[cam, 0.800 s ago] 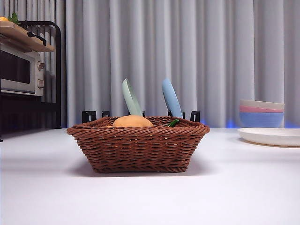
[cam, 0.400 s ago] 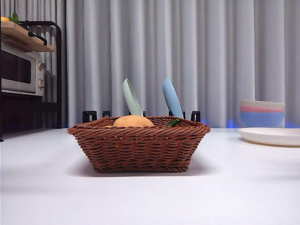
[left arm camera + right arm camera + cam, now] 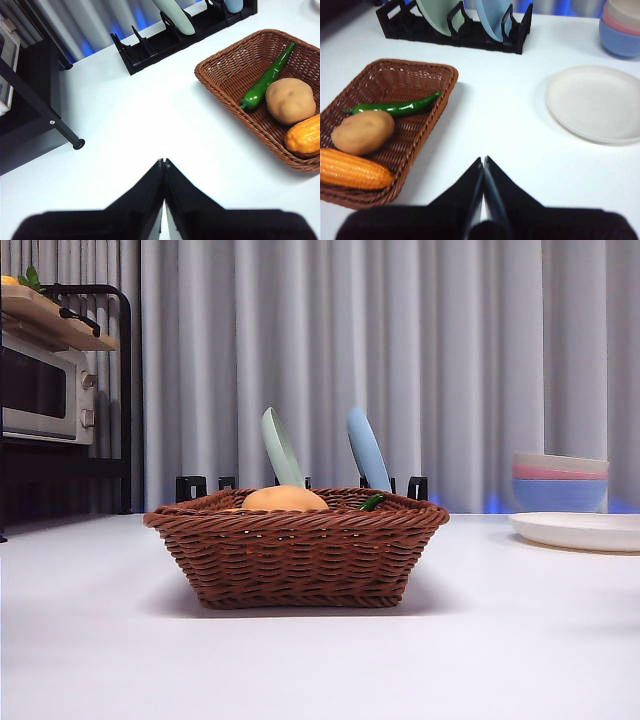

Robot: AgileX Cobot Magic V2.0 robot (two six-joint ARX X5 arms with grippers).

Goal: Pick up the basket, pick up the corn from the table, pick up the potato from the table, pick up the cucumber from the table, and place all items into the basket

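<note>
Flanking basket (image 3: 296,555), both closed grippers (image 3: 163,162) (image 3: 483,160) apart.

Corn (image 3: 352,170), potato (image 3: 362,131), cucumber (image 3: 395,107) in basket (image 3: 442,82).

Front view looks level across the surface (image 3: 500,640), basket (image 3: 297,555) centre frame. Both wrist views look down from opposite sides, sharing the basket (image 3: 235,75) (image 3: 420,80) and rack (image 3: 165,42).
</note>
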